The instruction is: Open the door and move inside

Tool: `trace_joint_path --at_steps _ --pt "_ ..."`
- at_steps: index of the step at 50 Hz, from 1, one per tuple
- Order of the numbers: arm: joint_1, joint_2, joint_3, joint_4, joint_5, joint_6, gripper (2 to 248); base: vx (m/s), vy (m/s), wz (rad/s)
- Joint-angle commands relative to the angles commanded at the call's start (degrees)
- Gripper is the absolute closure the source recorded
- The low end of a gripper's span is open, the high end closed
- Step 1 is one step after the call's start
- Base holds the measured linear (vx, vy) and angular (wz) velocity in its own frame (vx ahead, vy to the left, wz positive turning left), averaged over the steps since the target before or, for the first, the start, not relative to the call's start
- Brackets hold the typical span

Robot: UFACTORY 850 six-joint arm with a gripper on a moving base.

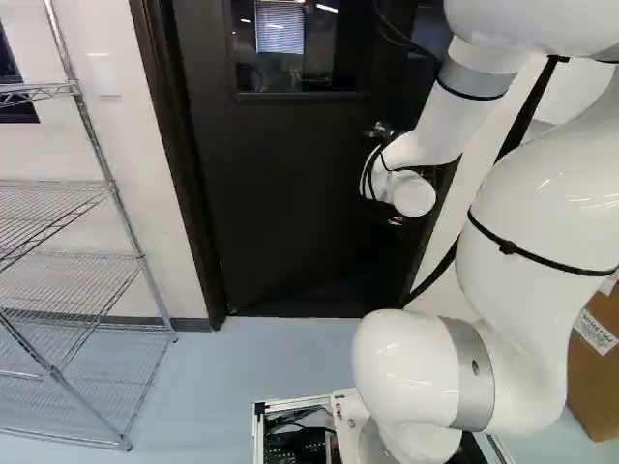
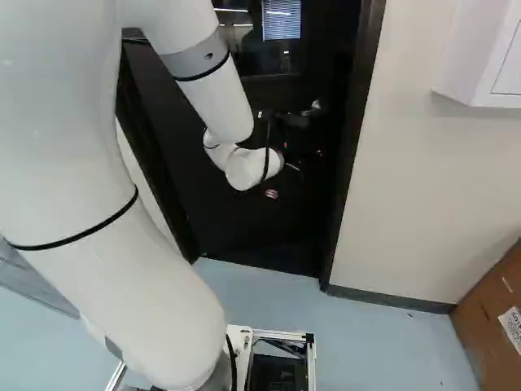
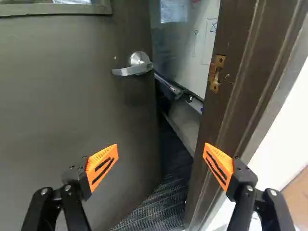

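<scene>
"Since the pincer was spread wide and empty, how was the door best taken?"

"Ajar ahead of the pincer, it was judged heavy yet free-swinging, to be pushed on its flat face near the slippery-looking lever handle."

"And the room?"

"Only narrow passage was given beyond the pincer; the frame, ahead of one finger, was to be cleared."

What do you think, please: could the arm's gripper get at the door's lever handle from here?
Probably yes: the open gripper faces the ajar door, and nothing shows between it and the lever handle, though it would likely have to shift sideways.
</scene>
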Motion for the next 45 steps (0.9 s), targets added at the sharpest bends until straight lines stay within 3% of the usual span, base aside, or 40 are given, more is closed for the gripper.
trace_joint_path --at_steps 22,45 --pt "0.0 0.0 0.0 0.0 0.0 0.0 3 0.114 0.057 -0.251" --pt "0.0 0.0 0.0 0.0 0.0 0.0 3 0.121 0.099 -0.049"
